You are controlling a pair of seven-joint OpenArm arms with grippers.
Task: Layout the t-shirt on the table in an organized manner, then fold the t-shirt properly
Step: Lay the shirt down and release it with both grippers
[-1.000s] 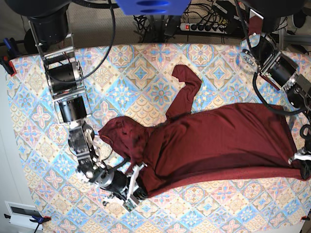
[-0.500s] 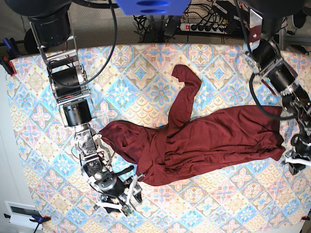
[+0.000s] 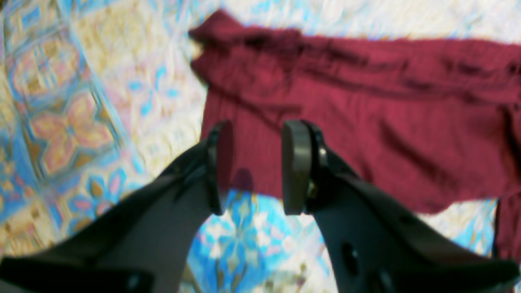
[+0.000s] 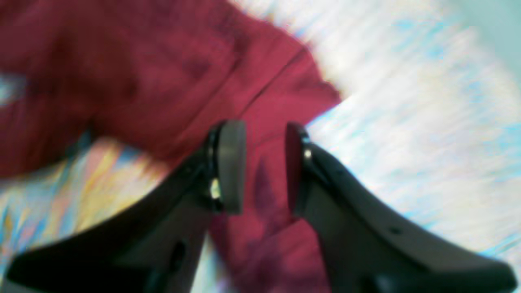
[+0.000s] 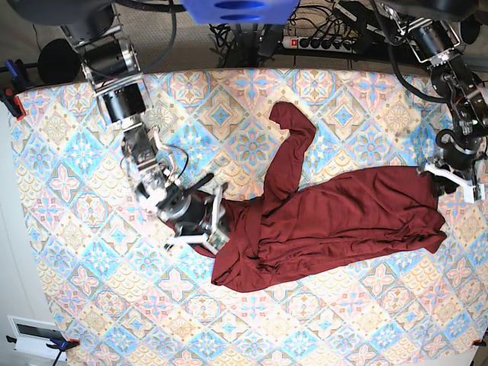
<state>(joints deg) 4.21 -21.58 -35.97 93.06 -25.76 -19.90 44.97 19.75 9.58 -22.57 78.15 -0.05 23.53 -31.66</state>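
The dark maroon t-shirt lies bunched and wrinkled across the middle and right of the patterned table, with one sleeve stretched toward the far side. My right gripper is at the shirt's left end. In the right wrist view it stands open just over a hemmed edge of the t-shirt, with fabric showing through the gap. My left gripper hovers at the shirt's upper right corner. The left wrist view shows it open above the edge of the t-shirt, with nothing held.
A power strip with cables lies behind the table's far edge. A clamp grips the left edge. A white box sits on the floor at the lower left. Bare cloth runs along the near side.
Both grippers have opened and let go of the t-shirt, which dropped and bunched narrower. Both arms moved toward the far side, the right one from the near edge to the shirt's left end.
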